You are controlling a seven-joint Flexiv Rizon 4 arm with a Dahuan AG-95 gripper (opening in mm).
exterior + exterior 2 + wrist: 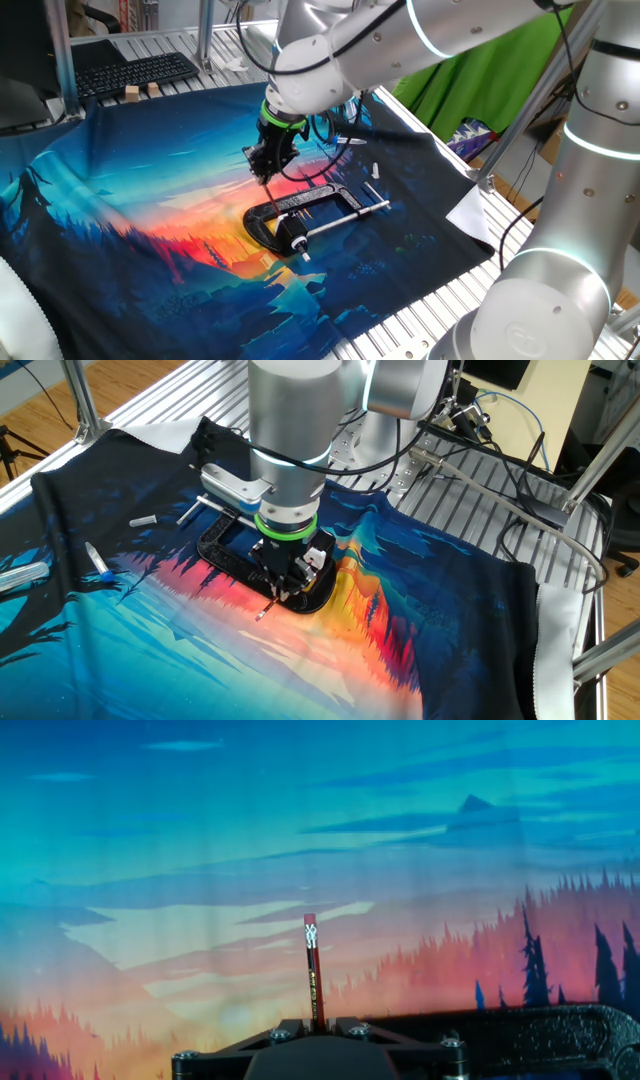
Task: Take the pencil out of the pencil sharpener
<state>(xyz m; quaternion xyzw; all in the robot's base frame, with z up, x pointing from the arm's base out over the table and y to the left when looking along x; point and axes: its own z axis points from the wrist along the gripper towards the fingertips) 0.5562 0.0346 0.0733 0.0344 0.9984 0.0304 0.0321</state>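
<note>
My gripper (266, 175) hangs above the printed cloth, just left of the black C-clamp (300, 215). It is shut on the pencil (313, 970), a thin dark red stick gripped between the two fingers and pointing down and away from the hand. In the other fixed view the pencil (266, 606) sticks out below the gripper (277, 588), its free end just above the cloth beside the clamp (222, 550). The clamp's edge shows at the lower right of the hand view (540, 1030). I cannot make out the pencil sharpener in any view.
The colourful cloth (150, 200) covers the table. A keyboard (130, 72) and small wooden blocks (140, 92) lie at the back. Small white pieces (372, 170) lie near the clamp. A marker (97, 563) and a white stub (143, 520) lie on the cloth's left. A white sheet (475, 215) lies at the edge.
</note>
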